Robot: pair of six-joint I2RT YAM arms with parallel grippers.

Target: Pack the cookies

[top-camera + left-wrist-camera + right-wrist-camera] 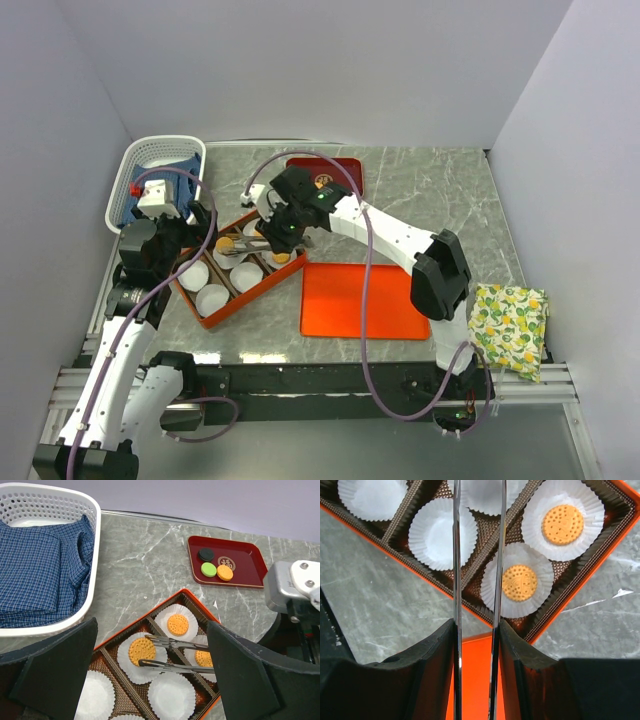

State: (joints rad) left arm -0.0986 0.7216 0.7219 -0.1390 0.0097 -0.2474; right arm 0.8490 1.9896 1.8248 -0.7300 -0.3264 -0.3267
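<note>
- Three orange cookies [177, 624] sit cupped in the box [196, 601]; one more waits on the far red tray [248, 562].
- Right gripper [476, 632], reaching left over the box, clamps tongs [456, 580], presumably sparing the food finger contact; tong tips apart.
- Left gripper [151, 630] hovers near-left of box, jaws wide, empty.

The tongs [456, 580] are polished metal, mirror-bright. The cups [437, 535] are pleated white paper, matt. The cookies [520, 582] look dry and pitted (fine dots over each face). The table [140, 565] is smooth grey marbled stone, the basket [50, 502] perforated white plastic, the cloth [40, 570] woven check, the tray [245, 562] glossy red.
</note>
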